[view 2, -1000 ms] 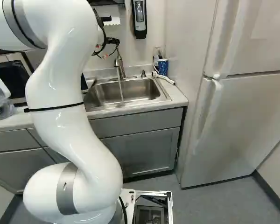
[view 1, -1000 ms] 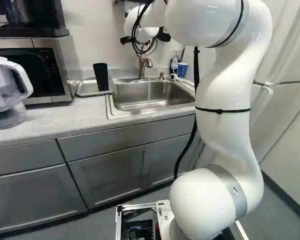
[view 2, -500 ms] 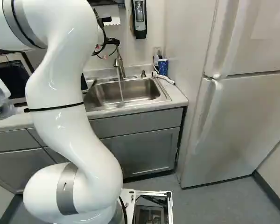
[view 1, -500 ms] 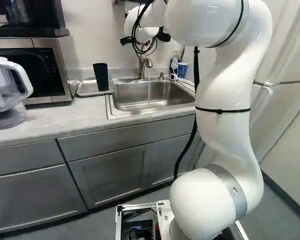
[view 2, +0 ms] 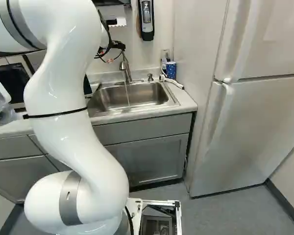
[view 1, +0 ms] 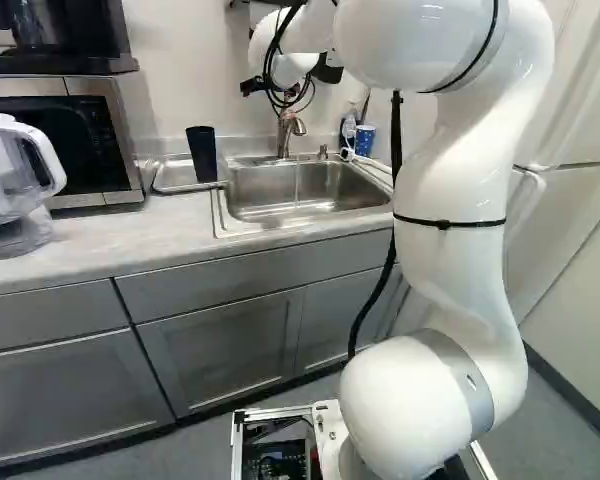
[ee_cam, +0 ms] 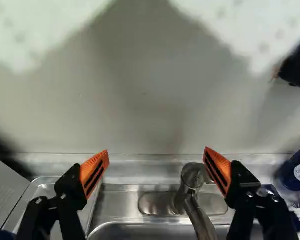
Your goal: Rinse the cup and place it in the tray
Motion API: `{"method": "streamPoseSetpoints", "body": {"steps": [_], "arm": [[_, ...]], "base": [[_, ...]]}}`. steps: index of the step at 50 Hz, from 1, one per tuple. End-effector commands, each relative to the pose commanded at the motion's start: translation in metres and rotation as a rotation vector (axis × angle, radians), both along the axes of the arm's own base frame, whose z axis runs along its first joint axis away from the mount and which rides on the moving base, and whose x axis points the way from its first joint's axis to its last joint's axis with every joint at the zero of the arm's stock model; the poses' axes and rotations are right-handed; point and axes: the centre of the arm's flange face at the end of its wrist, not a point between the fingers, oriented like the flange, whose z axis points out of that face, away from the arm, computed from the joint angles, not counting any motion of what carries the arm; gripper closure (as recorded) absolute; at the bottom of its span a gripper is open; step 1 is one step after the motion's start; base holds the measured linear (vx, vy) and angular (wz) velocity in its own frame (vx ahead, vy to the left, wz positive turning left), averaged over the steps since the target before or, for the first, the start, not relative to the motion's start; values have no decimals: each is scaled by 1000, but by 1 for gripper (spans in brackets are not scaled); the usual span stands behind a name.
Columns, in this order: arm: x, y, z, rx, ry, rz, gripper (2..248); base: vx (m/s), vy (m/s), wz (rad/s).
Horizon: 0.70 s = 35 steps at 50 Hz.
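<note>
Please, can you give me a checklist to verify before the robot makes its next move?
1. Black cup in the tray: ok, it stands there.
2. Cup rinsed: cannot tell, its inside is not visible.
3. Tool empty and open: ok, the orange pads stand wide apart with nothing gripped.
4. Water turned off: not ok, a thin stream runs from the faucet into the sink.
5. Tool clear of the faucet: cannot tell, the faucet shows close to one finger in the wrist view, but the gap is unclear.
</note>
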Motion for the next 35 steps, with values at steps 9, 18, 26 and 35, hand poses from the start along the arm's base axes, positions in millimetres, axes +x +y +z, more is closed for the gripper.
{"method": "streamPoseSetpoints", "body": {"steps": [9,18,26,35], "arm": [[-5,0,-2,-5,26,4,3],[-10,0,-3,-10,52,8,3],[-14,0,-4,-12,62,10,3],[-18,0,-3,-12,64,11,3]], "base": [[0,0,0],[0,0,0],[0,0,0],[0,0,0]]}}
